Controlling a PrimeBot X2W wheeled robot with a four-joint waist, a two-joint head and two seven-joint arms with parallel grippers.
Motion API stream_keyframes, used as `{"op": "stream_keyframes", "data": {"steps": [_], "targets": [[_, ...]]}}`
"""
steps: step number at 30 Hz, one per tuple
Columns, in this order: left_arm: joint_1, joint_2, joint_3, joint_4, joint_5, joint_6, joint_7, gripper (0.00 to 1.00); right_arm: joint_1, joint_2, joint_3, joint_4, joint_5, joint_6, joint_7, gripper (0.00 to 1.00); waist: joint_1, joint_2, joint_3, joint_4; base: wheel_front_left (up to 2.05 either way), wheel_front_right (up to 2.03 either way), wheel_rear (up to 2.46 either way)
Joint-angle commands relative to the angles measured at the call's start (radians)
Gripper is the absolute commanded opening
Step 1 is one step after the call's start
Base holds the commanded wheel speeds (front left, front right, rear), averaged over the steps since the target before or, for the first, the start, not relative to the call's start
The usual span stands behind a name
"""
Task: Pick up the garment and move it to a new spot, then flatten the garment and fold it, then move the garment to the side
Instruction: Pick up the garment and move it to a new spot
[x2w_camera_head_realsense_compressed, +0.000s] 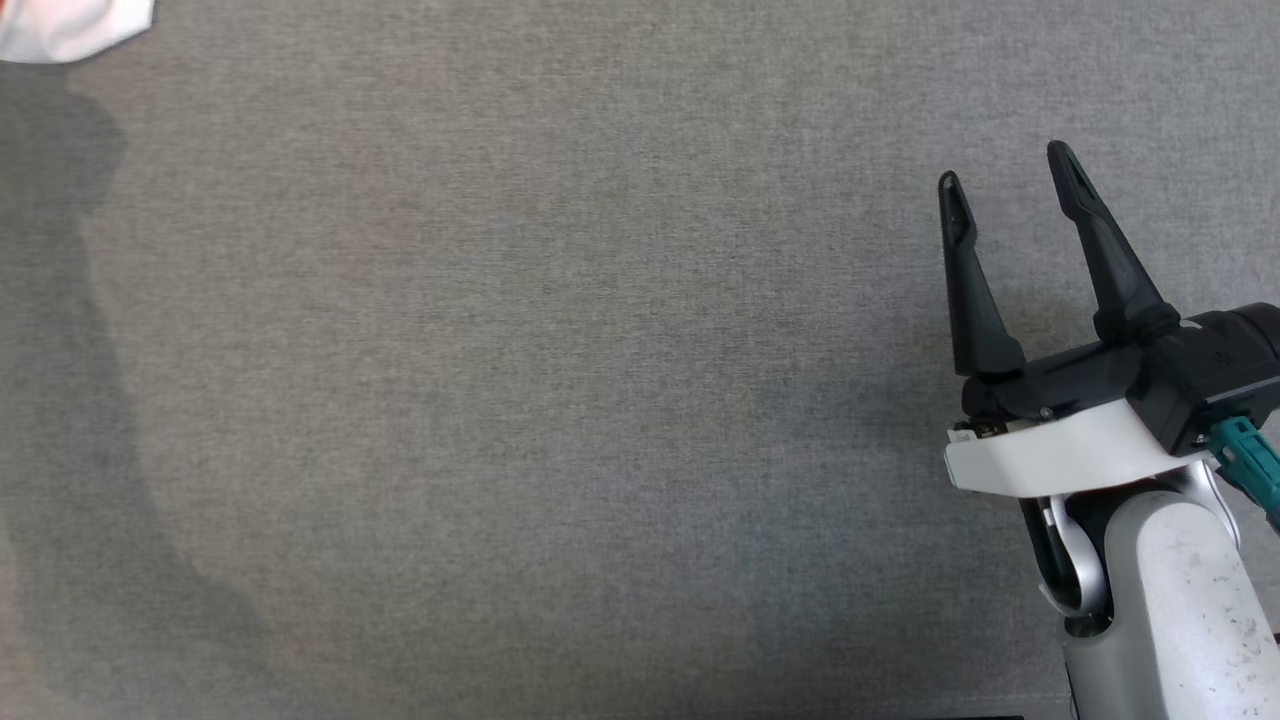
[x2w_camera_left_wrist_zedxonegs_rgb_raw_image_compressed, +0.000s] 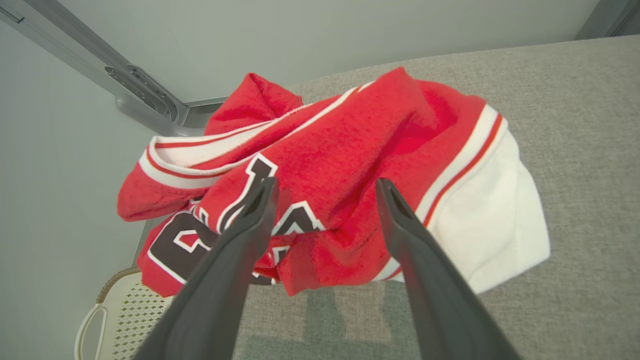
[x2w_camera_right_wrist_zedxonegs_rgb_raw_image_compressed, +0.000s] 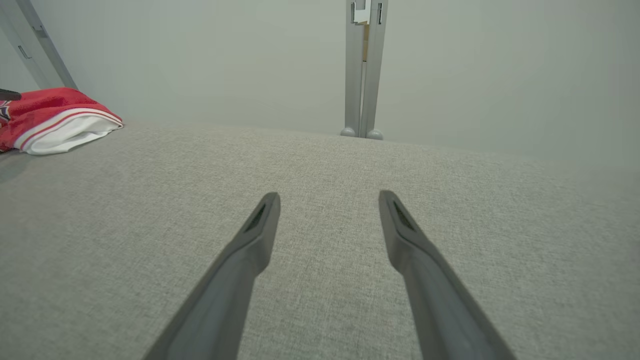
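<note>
The garment (x2w_camera_left_wrist_zedxonegs_rgb_raw_image_compressed: 350, 165) is a red top with white bands, orange stripes and dark lettering, crumpled in a heap at the corner of the grey table, partly hanging over the edge. My left gripper (x2w_camera_left_wrist_zedxonegs_rgb_raw_image_compressed: 325, 192) hovers over the heap, open, with nothing between its fingers. A white bit of the garment (x2w_camera_head_realsense_compressed: 70, 25) peeks in at the head view's top left corner. The garment (x2w_camera_right_wrist_zedxonegs_rgb_raw_image_compressed: 55, 120) also lies far left in the right wrist view. My right gripper (x2w_camera_head_realsense_compressed: 1005, 170) stands open above bare table at the right, seen too as the right gripper (x2w_camera_right_wrist_zedxonegs_rgb_raw_image_compressed: 327, 200).
The grey fabric table (x2w_camera_head_realsense_compressed: 550, 380) stretches wide between the garment and my right gripper. A cream perforated basket (x2w_camera_left_wrist_zedxonegs_rgb_raw_image_compressed: 120, 315) sits below the table's corner. Pale walls and a grey metal post (x2w_camera_right_wrist_zedxonegs_rgb_raw_image_compressed: 362, 70) stand behind the far edge.
</note>
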Motion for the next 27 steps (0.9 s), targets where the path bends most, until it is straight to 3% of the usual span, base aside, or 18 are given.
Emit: {"op": "stream_keyframes", "data": {"steps": [1,6,7,9,17,27], "targets": [[-0.026,0.008,-0.003,0.017,0.007,0.002,0.006,1.00,-0.009,-0.001,-0.002,-0.005,0.002,-0.001,-0.009,1.00,-0.0003,0.0000,0.090,-0.084,0.00,0.00,0.00],[-0.034,0.012,-0.012,0.086,0.002,-0.001,0.028,1.00,-0.014,-0.001,-0.005,0.002,0.006,-0.001,-0.017,1.00,-0.0003,0.0000,0.093,-0.091,0.00,0.00,0.00],[-0.032,0.009,-0.016,0.096,-0.001,-0.004,0.035,0.70,-0.016,-0.001,-0.006,0.003,0.006,-0.001,-0.018,1.00,-0.0003,0.0000,0.092,-0.092,0.00,0.00,0.00],[-0.029,0.001,-0.024,0.110,0.001,-0.007,0.033,0.00,-0.019,-0.001,-0.010,0.008,0.006,-0.001,-0.018,1.00,-0.0003,0.0000,0.087,-0.091,0.00,0.00,0.00],[-0.045,0.012,-0.058,0.127,0.041,-0.009,-0.037,0.00,-0.022,-0.001,-0.019,0.045,0.015,-0.001,-0.043,1.00,-0.0003,0.0000,0.001,-0.083,0.00,0.00,0.00],[-0.048,0.016,-0.145,0.082,0.087,-0.035,-0.102,0.00,0.027,-0.001,-0.025,0.168,0.051,-0.001,-0.081,1.00,-0.0003,0.0000,-0.261,-0.104,0.00,0.00,0.00]]}}
